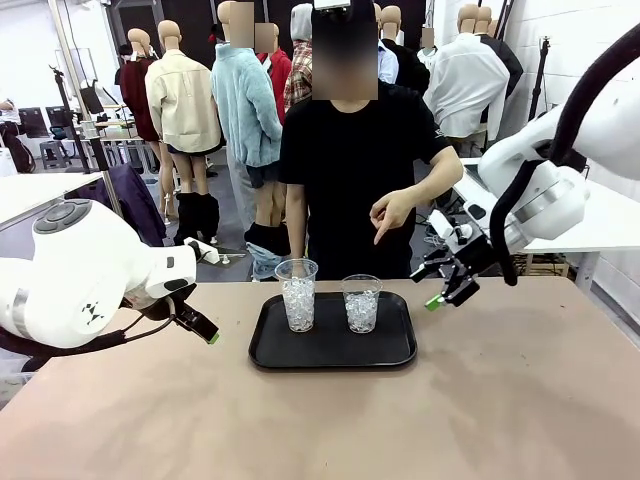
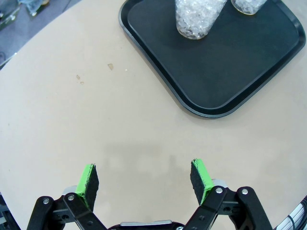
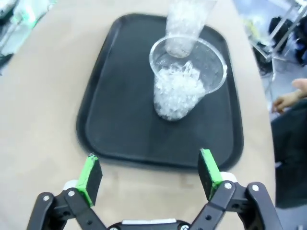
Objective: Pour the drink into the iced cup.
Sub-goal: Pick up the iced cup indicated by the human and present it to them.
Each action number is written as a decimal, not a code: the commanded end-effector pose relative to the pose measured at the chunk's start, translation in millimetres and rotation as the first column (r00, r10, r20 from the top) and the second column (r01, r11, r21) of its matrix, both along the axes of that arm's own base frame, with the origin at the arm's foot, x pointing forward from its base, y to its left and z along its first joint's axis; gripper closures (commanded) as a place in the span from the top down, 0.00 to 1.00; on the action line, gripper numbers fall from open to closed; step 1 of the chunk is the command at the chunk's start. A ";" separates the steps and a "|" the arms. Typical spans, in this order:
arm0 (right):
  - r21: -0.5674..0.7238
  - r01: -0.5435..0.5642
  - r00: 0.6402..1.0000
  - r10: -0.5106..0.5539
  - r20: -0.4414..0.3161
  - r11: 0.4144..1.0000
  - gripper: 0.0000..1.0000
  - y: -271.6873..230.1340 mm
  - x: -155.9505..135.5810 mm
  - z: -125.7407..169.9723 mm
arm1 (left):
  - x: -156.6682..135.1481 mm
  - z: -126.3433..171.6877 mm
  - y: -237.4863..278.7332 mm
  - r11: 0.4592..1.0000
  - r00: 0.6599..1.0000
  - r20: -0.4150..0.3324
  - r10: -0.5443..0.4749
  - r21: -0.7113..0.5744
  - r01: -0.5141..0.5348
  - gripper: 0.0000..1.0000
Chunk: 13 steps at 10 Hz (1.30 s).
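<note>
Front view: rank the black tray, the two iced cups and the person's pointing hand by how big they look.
1. black tray
2. left cup, slightly taller than the next
3. right cup, nearly alike
4. person's hand, but it is farther back, so unsure

2 clear ice-filled cups (image 1: 297,295) (image 1: 361,303) upright on black tray (image 1: 330,348).

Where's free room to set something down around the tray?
Bare table lies in front of the tray and to its right. The tray's near half is bare. Crowded: far half, left iced cup, right iced cup, the person's hand above.
</note>
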State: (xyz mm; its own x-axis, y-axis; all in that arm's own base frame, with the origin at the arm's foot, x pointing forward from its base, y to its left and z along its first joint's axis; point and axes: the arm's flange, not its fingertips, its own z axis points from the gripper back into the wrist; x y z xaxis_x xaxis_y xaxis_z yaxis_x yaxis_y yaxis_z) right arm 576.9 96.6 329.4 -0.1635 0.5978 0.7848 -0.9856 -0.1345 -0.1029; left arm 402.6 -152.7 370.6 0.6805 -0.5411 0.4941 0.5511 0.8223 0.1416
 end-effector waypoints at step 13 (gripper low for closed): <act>0.193 0.097 0.994 -0.086 -0.062 0.976 1.00 74.1 33.6 -84.0 | 0.3 0.6 1.7 1.000 1.000 0.001 0.004 -0.003 -0.004 1.00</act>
State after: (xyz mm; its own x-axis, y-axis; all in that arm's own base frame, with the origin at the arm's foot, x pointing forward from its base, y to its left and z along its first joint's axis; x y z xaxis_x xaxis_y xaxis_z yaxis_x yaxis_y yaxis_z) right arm 607.3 166.8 248.7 -0.0421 0.4575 0.8882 -0.9990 -0.0324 -0.0306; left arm 402.6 -152.8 370.7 0.6803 -0.5414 0.4940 0.5513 0.8222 0.1419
